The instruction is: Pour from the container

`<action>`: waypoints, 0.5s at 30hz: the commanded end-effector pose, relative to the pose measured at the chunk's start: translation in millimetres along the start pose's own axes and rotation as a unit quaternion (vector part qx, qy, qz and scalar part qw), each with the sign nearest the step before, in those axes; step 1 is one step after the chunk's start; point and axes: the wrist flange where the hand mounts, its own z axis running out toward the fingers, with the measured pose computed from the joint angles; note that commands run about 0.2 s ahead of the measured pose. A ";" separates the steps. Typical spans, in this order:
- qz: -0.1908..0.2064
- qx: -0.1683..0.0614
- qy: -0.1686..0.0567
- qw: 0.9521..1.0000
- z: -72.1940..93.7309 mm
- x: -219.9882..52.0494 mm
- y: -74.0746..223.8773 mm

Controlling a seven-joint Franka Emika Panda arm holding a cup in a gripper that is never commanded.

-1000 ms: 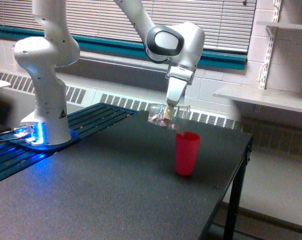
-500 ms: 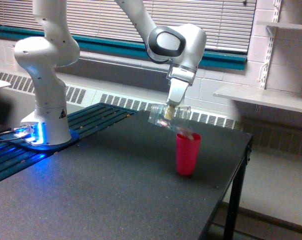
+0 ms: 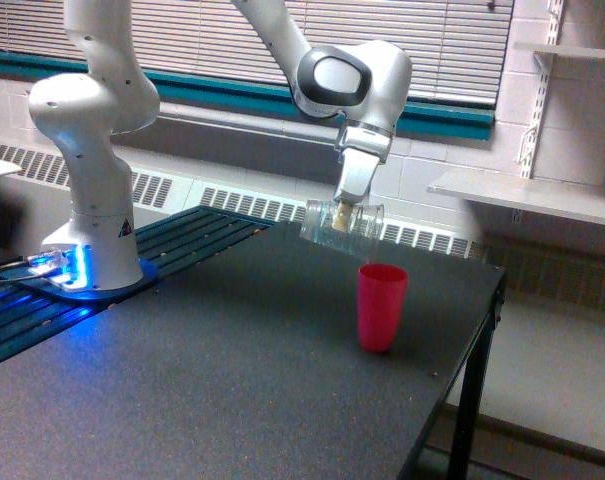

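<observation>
We see the gripper (image 3: pixel 340 214) pinching the clear tumbler (image 3: pixel 342 222) across its middle, the tumbler lying almost on its side in the air above the red cup (image 3: pixel 382 306), which stands on the counter (image 3: pixel 202 380) near its far edge towards the exterior view's right. The tumbler's mouth points to the exterior view's right, just above and a little short of the cup's rim.

We judge the tumbler light, thin-walled and smooth, so it could slip or flex under a hard squeeze; a hold around the mid-body, as here, seems the sound place. The red cup looks light too, and a knock could tip it.

Against the earlier frames, the tumbler sits higher and more level, and the brownish and reddish pieces seen in it a second ago no longer show. It looks empty to us, though the view is too coarse to be sure.
</observation>
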 end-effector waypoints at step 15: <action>0.031 0.023 0.018 0.999 -26.1 -12.8 26.2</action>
